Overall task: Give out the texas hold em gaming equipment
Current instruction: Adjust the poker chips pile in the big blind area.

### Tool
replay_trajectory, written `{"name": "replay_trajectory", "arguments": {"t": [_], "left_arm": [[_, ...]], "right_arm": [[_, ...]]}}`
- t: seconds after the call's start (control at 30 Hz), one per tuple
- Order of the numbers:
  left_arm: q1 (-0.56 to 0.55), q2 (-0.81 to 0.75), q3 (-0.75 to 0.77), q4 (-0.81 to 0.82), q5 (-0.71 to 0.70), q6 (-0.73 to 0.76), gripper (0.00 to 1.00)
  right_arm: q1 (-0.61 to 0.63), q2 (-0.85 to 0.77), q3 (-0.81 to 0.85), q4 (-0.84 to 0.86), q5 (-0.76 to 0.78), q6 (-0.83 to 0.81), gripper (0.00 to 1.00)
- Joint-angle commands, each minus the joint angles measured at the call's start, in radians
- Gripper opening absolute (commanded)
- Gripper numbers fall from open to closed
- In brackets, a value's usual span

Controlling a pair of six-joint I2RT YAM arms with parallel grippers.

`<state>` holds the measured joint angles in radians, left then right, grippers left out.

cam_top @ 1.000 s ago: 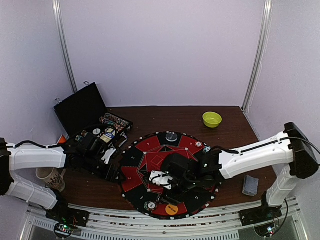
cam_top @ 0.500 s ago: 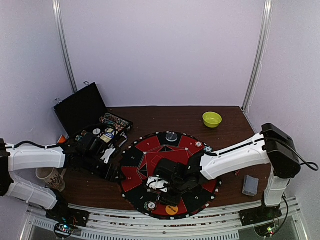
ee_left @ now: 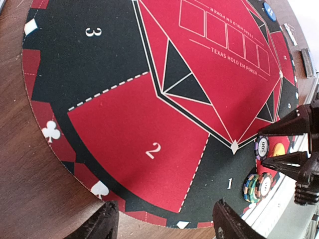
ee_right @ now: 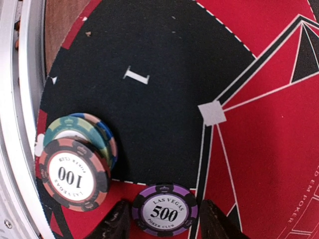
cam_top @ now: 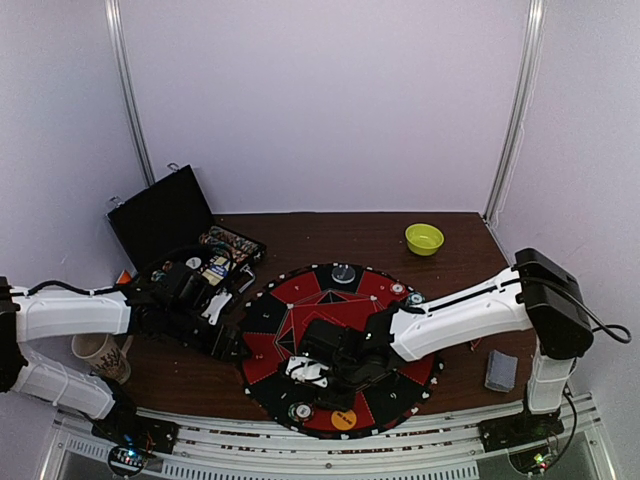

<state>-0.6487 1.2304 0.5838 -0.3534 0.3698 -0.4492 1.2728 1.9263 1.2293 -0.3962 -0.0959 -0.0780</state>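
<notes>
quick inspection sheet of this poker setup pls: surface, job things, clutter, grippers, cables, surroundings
surface: wooden table carrying a round red-and-black mat
job's things: purple 500 chip by sector 1; chip stack topped by a 100 beside it, apart; orange disc on the mat's near edge; grey-blue cards off the mat
clutter: lime-green bowl, open black case, paper cup
grippers: left gripper open and empty; right gripper has its fingers either side of the 500 chip, grip unclear
cables: black cable looping off the right arm
surroundings: pale walls, metal rail at the near edge
</notes>
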Motion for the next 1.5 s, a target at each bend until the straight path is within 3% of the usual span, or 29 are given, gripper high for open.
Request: {"name": "replay_trajectory", "arguments": {"t": [0.0,0.13,0.37,0.67,0.83,1.33,1.47], "left_arm": [[0.006,0.002,0.027,-0.006,-0.011,0.024,0.67],[0.007,0.006,0.028,-0.007,-0.011,0.024,0.67],[0.006,0.004,0.031,-0.008,-0.013,0.025,0.67],[0.006,-0.002,0.036,-0.012,-0.023,0.026,0.67],[0.006,0.0,0.036,-0.012,-0.025,0.027,0.67],[0.007,0.0,0.037,-0.019,-0.032,0.03,0.67],[0.006,0.002,0.037,-0.018,-0.031,0.032,0.67]], "right_arm": [[0.008,0.024,-0.007,-0.057,0.016,0.005,0.45],[0.008,0.009,-0.003,-0.079,0.025,0.009,0.34],[0.008,-0.046,0.006,-0.084,0.005,0.009,0.32],[0.008,-0.114,0.001,-0.087,0.003,0.009,0.32],[0.028,-0.153,-0.018,-0.004,-0.092,0.011,0.32],[0.084,0.004,0.102,-0.036,-0.058,-0.005,0.35],[0.087,0.016,0.112,-0.044,-0.04,-0.011,0.41]]}}
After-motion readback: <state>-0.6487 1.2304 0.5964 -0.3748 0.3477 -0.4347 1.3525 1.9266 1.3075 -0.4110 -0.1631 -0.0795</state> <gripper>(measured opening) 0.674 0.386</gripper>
